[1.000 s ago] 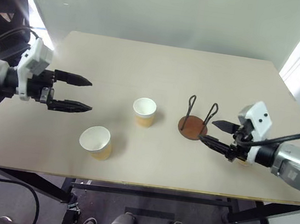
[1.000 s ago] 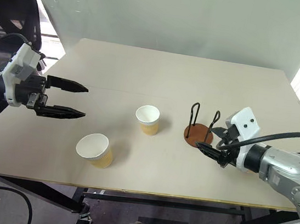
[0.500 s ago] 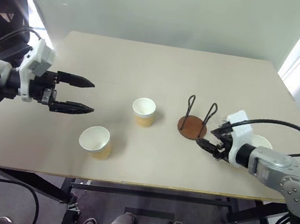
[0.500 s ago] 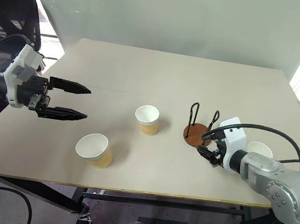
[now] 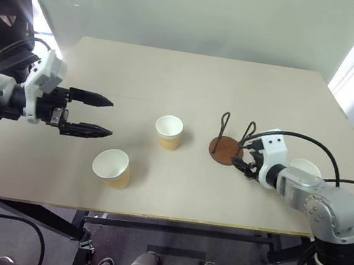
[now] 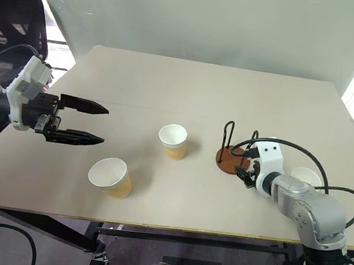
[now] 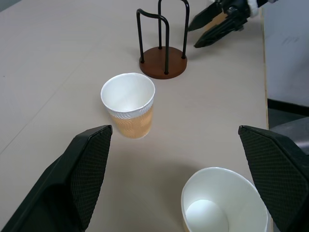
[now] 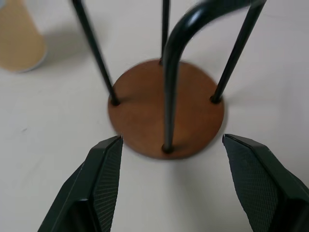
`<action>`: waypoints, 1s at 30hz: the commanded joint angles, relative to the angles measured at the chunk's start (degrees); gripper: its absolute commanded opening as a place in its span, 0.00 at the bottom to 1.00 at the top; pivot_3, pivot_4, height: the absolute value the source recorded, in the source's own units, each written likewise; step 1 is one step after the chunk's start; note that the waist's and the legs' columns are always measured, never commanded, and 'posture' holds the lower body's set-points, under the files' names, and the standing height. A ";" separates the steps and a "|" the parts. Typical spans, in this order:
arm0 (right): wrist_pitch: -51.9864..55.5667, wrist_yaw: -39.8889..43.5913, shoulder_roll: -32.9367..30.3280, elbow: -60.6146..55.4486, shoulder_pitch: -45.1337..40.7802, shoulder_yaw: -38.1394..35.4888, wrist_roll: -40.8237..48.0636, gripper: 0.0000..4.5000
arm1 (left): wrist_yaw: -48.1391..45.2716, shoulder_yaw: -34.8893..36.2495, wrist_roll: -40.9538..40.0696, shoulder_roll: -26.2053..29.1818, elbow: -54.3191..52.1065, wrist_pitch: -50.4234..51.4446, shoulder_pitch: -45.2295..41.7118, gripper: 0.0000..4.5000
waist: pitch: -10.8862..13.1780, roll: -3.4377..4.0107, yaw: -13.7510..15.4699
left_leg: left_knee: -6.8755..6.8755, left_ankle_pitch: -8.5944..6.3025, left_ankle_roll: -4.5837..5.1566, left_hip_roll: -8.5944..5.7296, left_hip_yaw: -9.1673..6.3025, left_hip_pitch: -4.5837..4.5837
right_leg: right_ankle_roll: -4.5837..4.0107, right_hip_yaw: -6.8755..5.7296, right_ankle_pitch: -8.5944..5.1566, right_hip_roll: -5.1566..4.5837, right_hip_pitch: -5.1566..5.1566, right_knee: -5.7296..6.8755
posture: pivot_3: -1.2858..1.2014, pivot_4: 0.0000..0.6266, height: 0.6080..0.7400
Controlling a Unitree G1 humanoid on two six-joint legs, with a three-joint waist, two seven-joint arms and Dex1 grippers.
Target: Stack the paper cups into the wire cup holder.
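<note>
1. On the left side of the bench (image 5: pixel 192 69), your left tool (image 5: pixel 104 117) hangs above the surface, pointing toward the middle with its two black fingers spread wide and nothing between them.
2. Your right tool (image 5: pixel 246 160) is low over the bench on the right, the forearm reaching in from the right edge and the tips aimed at the wire cup holder (image 5: pixel 227 149). In the right wrist view the fingers stand apart on either side of the reddish-brown disc, close to its rim; you cannot tell from any view whether they touch it. Nothing is gripped.
3. Count three paper cups, all upright with the mouth up. One (image 5: pixel 168 131) stands near the bench's middle, to the left of the holder. One (image 5: pixel 111 166) stands nearer the front edge, left of the first. The third (image 5: pixel 305 167) sits on the right, partly hidden behind your right arm, so you see little more than its white rim.
4. Count one holder: a round disc base with two thin black wire loops standing upright on it.
5. The holder carries no cup; its base is bare between the loops.
6. The two cups seen from the left wrist show white, empty insides. You cannot see into the third.
</note>
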 commanded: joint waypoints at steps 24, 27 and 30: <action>-7.69 13.97 1.94 0.98 -2.31 6.80 -8.95 0.01 | 0.72 3.15 -1.64 1.65 -3.24 0.51 1.75 1.00 | 0.00 0.00 0.01 | -0.10 0.01 -0.28 0.00 -0.03 -0.01 | -0.09 -0.06 0.03 -0.01 -0.01 0.00 | 0.52 0.24 1.00; -8.11 18.71 -0.74 -2.16 -0.85 8.35 -7.93 0.01 | 0.52 2.88 -1.47 1.66 -2.98 0.42 1.43 1.00 | 0.00 -0.01 -0.02 | -0.11 0.01 -0.33 0.01 -0.04 -0.01 | -0.11 -0.07 0.02 -0.02 -0.01 0.00 | 0.52 0.24 1.00; -9.24 24.14 -3.62 -5.75 0.61 10.24 -6.98 0.01 | 0.26 2.63 -1.36 1.66 -2.82 0.39 1.19 1.00 | -0.01 -0.01 -0.02 | -0.15 0.03 -0.37 0.02 -0.04 0.00 | -0.13 -0.09 0.00 -0.01 -0.01 0.00 | 0.52 0.24 1.00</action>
